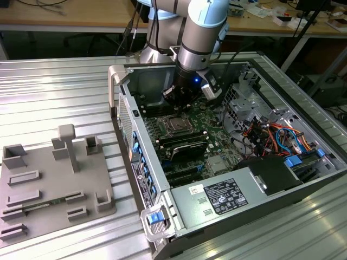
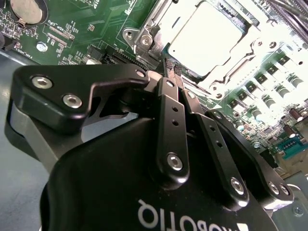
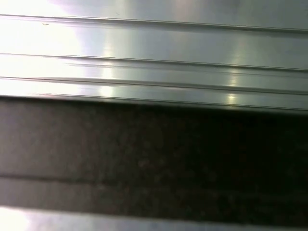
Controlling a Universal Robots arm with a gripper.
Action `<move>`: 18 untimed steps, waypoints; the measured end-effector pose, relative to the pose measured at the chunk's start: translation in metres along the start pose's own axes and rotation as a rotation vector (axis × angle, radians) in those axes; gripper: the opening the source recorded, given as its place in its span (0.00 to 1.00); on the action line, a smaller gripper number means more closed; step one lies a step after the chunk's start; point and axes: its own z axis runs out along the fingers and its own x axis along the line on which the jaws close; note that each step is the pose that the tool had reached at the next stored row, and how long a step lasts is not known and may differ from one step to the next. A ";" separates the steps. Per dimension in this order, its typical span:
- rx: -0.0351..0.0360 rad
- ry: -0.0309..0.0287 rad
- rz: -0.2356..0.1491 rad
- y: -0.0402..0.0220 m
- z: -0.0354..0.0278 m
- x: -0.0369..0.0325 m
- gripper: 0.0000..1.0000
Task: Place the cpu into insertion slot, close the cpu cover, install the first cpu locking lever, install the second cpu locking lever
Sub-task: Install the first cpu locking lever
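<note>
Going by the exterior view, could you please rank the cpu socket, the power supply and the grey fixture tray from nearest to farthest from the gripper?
1. The cpu socket, just below the gripper.
2. The power supply, at the case's near end.
3. The grey fixture tray, outside the case on the exterior view's left.

Silver cpu (image 2: 204,36), green motherboard (image 2: 96,29), black gripper (image 2: 172,67).

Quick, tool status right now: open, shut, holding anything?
Tool: shut, fingertips pressed together at the edge of the cpu cover, which lies closed over the cpu. Nothing is pinched between them.
</note>
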 end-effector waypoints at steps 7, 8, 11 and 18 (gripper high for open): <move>-0.0006 0.0000 0.000 0.0022 -0.0002 -0.0001 0.11; -0.0009 -0.0001 0.000 0.0022 -0.0015 -0.0002 0.11; -0.0014 -0.0004 0.000 0.0022 -0.0097 0.0007 0.11; -0.0117 -0.0008 0.000 0.0031 -0.0110 0.0080 0.11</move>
